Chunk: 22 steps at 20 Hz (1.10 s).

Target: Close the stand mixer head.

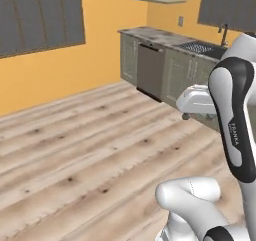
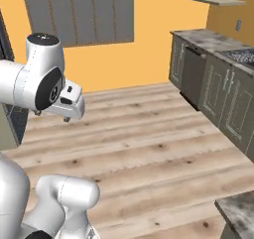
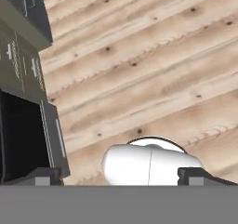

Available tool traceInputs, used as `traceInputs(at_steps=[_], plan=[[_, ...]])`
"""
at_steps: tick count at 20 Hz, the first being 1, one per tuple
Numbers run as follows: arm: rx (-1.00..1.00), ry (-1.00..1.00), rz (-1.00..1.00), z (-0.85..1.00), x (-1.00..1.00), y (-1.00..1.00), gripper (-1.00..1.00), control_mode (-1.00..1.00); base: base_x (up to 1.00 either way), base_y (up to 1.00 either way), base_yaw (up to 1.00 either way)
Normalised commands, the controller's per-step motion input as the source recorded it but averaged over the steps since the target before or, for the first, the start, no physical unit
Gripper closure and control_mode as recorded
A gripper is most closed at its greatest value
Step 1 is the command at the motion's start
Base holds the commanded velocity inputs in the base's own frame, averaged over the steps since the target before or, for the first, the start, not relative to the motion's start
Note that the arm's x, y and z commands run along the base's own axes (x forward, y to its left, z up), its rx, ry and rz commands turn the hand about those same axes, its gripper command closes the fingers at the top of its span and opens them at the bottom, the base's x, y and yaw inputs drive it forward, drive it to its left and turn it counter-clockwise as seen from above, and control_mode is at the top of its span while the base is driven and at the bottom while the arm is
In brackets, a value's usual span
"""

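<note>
While the end effector (image 3: 119,175) hangs released over bare plank floor (image 1: 75,150), its tips stand wide apart at the hand view's bottom edge. Open floor runs to the cabinets (image 1: 150,67) upper right; the stand mixer head cannot be made out.

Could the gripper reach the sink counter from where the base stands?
Probably not: the gripper hangs near the base, facing the floor, and a wide stretch of floor lies between it and the counter.
</note>
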Motion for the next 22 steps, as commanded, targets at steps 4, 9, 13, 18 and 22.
traceInputs(at_steps=[4, 9, 13, 18, 22], plan=[[0.0, 0.0, 0.0, 0.0, 0.0, 0.0, -1.0, 1.0, 0.44, 0.27, -0.58], [0.0, 0.0, 0.0, 0.0, 0.0, 0.0, -1.0, 1.0, 0.4, 0.37, -0.56], [0.0, 0.0, 0.0, 0.0, 0.0, 0.0, -1.0, 1.0, 0.19, 0.45, -0.46], [0.0, 0.0, 0.0, 0.0, 0.0, 0.0, -1.0, 1.0, 0.44, 0.45, -0.48], [0.0, 0.0, 0.0, 0.0, 0.0, 0.0, -1.0, 1.0, 0.8, 0.3, -0.5]])
